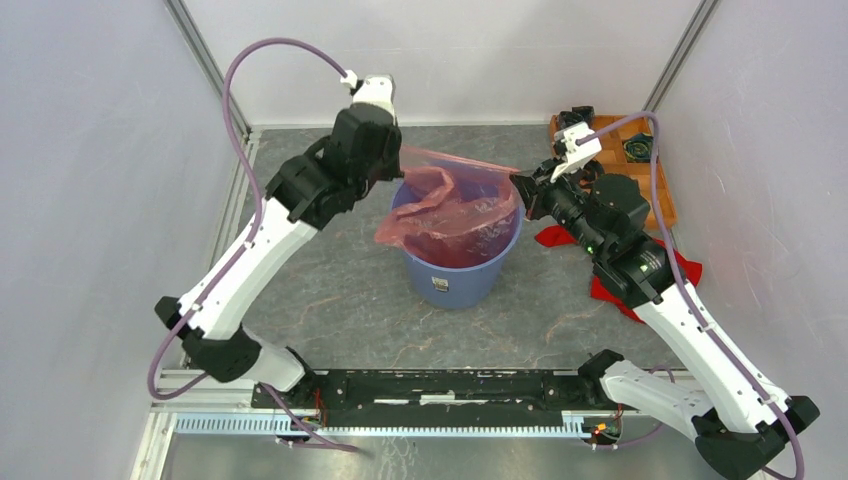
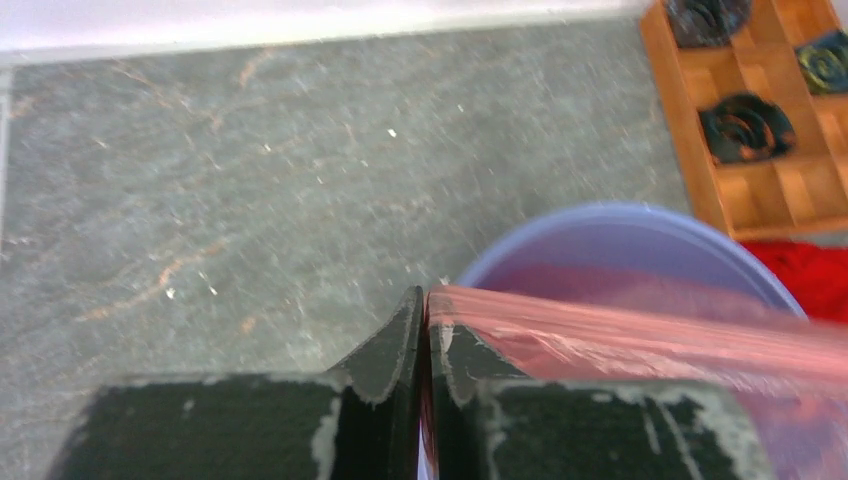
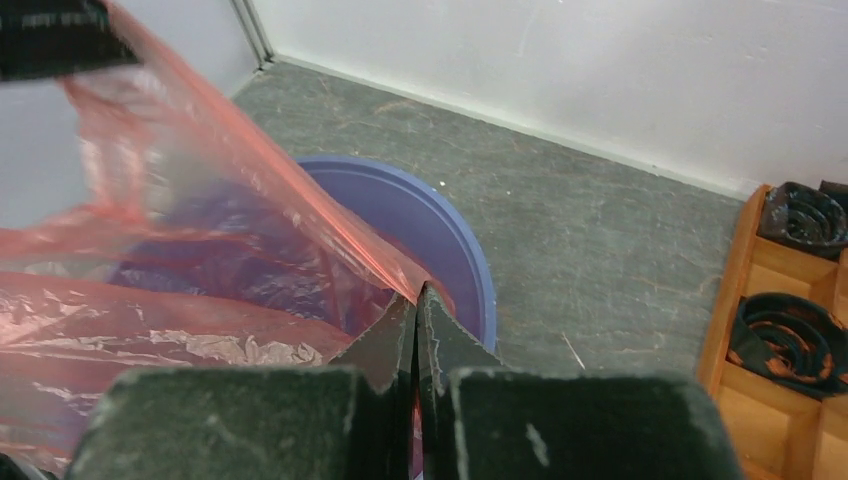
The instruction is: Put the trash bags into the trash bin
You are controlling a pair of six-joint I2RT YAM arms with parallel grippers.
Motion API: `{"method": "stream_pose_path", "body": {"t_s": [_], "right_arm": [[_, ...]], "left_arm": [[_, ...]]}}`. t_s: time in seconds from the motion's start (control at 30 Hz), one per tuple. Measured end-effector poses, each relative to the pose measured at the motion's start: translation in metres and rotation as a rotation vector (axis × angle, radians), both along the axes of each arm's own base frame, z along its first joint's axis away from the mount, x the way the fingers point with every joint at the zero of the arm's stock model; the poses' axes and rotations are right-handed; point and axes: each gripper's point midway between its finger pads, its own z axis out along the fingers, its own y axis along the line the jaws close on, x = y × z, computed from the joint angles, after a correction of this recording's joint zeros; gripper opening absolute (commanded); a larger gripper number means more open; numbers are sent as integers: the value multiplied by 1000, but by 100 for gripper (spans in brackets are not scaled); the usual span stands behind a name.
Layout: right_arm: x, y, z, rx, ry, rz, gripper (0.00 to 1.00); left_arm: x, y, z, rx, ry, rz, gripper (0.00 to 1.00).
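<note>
A translucent red-pink trash bag hangs stretched over the round blue bucket, its lower part inside the bucket and one fold draped over the left rim. My left gripper is shut on the bag's far-left top edge, and the film runs taut from its fingers. My right gripper is shut on the bag's right top edge, and the film spreads away over the bucket. Both grippers hover just above the bucket rim, on opposite sides.
An orange compartmented tray with dark coiled parts stands at the back right, also in the left wrist view and the right wrist view. A solid red cloth lies under my right arm. White walls enclose the grey tabletop.
</note>
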Motion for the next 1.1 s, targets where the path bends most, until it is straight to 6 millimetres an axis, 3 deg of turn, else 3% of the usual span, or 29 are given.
{"method": "stream_pose_path", "body": {"t_s": [0.1, 0.2, 0.27, 0.33, 0.4, 0.43, 0.57, 0.77, 0.87, 0.97, 1.1], "right_arm": [[3, -1, -8, -22, 28, -17, 0], [6, 0, -14, -33, 46, -17, 0], [7, 1, -16, -35, 53, -18, 0], [10, 2, -18, -35, 61, -25, 0], [14, 1, -19, -40, 73, -39, 0], [16, 2, -19, -44, 79, -44, 0], [19, 2, -18, -44, 84, -53, 0], [20, 2, -18, -44, 84, -55, 0], [20, 2, -18, -44, 84, -55, 0], [20, 2, -18, -43, 84, -54, 0], [19, 3, -18, -41, 85, -46, 0]], "left_arm": [[30, 7, 6, 24, -21, 48, 9], [57, 7, 6, 46, -29, 72, 19], [74, 5, 3, 60, -32, 83, 43], [85, 5, 0, 77, -27, 90, 81], [96, 9, 0, 85, -26, 99, 97], [96, 12, -2, 82, -14, 99, 99], [78, 21, 8, 41, -5, 53, 100], [-6, 44, 60, -105, -92, -72, 100], [-40, 42, 81, -200, -132, -168, 100], [-57, 27, 78, -250, -102, -277, 100], [-52, -9, 36, -258, 41, -408, 95]]}}
